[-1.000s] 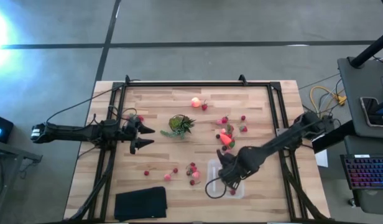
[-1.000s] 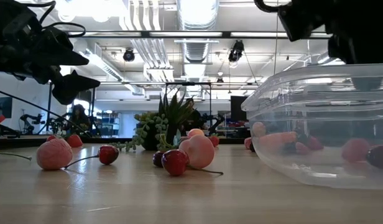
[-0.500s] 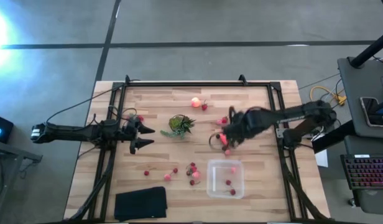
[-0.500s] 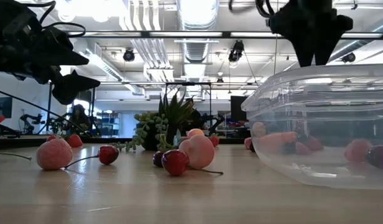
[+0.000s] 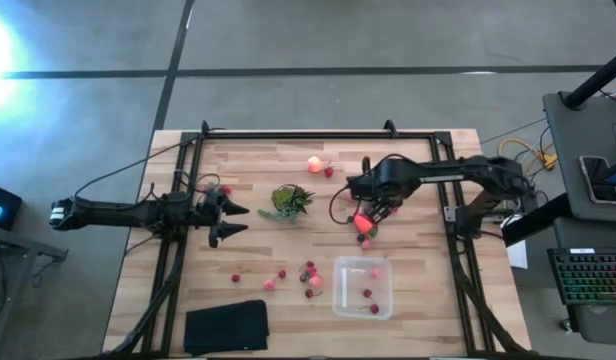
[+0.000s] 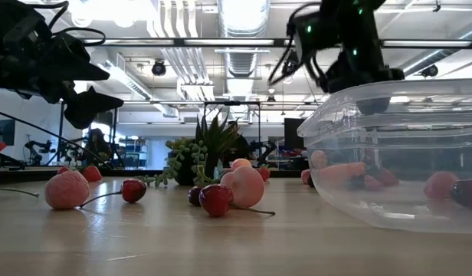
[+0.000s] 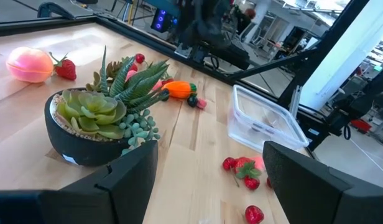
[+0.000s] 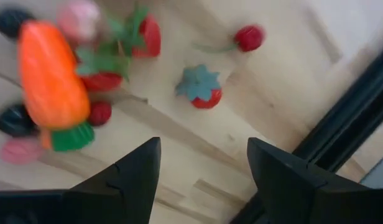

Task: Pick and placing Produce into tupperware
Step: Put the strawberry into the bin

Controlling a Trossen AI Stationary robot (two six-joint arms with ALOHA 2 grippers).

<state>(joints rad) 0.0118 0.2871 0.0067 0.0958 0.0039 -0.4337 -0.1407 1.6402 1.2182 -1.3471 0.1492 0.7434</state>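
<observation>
— Where do we stand with the tupperware?

— It sits near the bench's front edge, right of the middle, with a few red berries already lying inside. The rest of the produce is loose on the wood: a cluster of red pieces just left of the box, the orange-red piece behind it toward the centre, and the peach-pink round one near the back edge.

— And our grippers?

— Our right gripper hangs over the scatter around the orange-red piece, its fingers spread and holding nothing. In its wrist view we see that piece with dark and red berries pressed close beside it, and a strawberry apart from them. Our left gripper waits at the left side of the bench, fingers apart and empty.

— Anything crowding the work?

— The green leafy clump in its dark pot stands between the two grippers, left of the orange-red piece. A flat black pad lies at the front left corner, well apart from the box.
</observation>
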